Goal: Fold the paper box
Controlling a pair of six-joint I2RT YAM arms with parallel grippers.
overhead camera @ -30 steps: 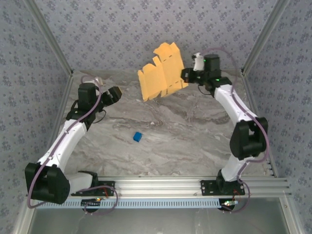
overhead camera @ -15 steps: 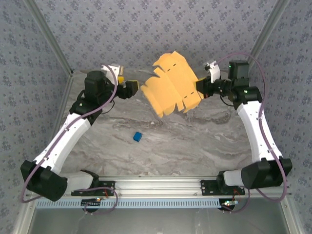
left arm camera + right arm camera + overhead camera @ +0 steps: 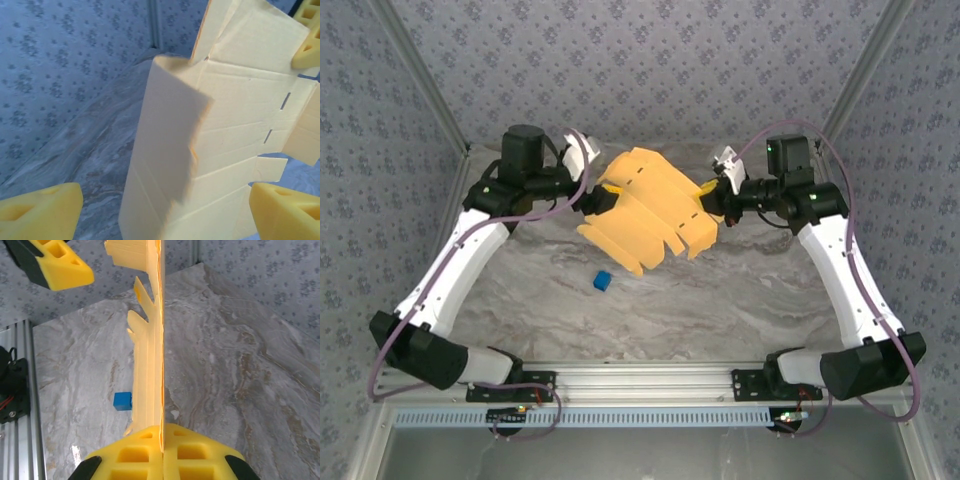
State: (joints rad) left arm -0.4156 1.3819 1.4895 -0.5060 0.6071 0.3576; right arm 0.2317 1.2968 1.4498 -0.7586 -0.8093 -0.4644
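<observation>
Paper box (image 3: 650, 215), creased card, aloft: pinched at edge in right gripper (image 3: 162, 447); left gripper (image 3: 165, 197) spread, astride opposite side. Blue cube (image 3: 603, 281) on tabletop (image 3: 730, 295).

Left arm (image 3: 460, 265) and right arm (image 3: 840, 265): white tubular links between black joint housings, each trailed by a loose mauve cable (image 3: 376, 385). Black base blocks sit on a ribbed aluminium rail (image 3: 650, 378). A white bracket (image 3: 582, 152) projects from each black wrist unit. Jaws end in yellow moulded pads (image 3: 195, 455) with recessed pockets.
</observation>
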